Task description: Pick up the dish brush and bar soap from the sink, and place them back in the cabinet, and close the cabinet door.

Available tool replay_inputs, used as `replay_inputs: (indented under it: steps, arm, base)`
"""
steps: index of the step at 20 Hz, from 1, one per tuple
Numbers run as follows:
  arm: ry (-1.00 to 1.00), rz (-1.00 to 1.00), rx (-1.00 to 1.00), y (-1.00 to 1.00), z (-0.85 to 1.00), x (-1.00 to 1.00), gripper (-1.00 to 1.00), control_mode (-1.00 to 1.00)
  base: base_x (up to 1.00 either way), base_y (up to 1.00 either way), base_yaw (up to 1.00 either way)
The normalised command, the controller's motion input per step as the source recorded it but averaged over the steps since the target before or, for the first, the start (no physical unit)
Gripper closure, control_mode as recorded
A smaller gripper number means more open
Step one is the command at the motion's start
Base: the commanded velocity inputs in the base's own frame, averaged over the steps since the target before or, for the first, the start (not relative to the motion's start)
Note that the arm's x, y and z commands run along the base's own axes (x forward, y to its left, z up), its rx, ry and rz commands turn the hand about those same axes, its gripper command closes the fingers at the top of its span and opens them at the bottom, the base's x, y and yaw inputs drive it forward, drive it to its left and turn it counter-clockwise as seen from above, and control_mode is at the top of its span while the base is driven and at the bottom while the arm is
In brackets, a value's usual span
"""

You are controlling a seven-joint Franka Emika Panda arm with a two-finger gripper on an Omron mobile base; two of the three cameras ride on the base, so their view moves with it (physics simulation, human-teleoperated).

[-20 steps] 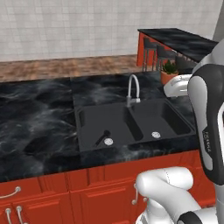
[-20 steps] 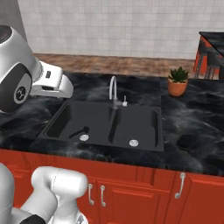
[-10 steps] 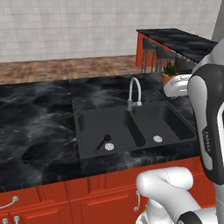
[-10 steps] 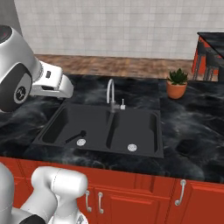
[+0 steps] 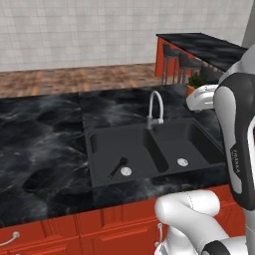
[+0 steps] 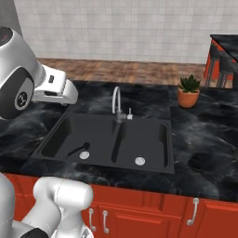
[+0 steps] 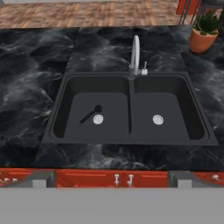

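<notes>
Where the left base view looks down, brush [image 5: 118, 166] lying in sink's [image 5: 99, 179] left basin beside drain [image 5: 126, 171]. Same from right base view. From hand view, likewise; gripper spread wide, holding nothing.

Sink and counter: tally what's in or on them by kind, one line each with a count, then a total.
Dish brush, in the sink's left basin: 1
Silver drains, one in each basin: 2
Gooseneck faucet: 1
Potted plant on the counter: 1
Total: 5
</notes>
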Motion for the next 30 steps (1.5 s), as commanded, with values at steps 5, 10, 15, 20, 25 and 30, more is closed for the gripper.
replay_inputs:
  steps: [5,10,15,20,25,30]
  arm:
    - [0.00,0.00,0.00,0.00,0.00,0.00,-1.00,1.00]
    - [0.00,0.00,0.00,0.00,0.00,0.00,-1.00,1.00]
    - [0.00,0.00,0.00,0.00,0.00,0.00,-1.00,1.00]
    - [0.00,0.00,0.00,0.00,0.00,0.00,-1.00,1.00]
    - [0.00,0.00,0.00,0.00,0.00,0.00,-1.00,-1.00]
    - [0.00,0.00,0.00,0.00,0.00,0.00,-1.00,-1.00]
  base:
    - [0.33,0.07,0.00]
    - [0.32,0.07,0.00]
    - [0.30,0.06,0.00]
    - [0.08,0.02,0.00]
    - [0.00,0.00,0.00]
    - [0.00,0.00,0.00]
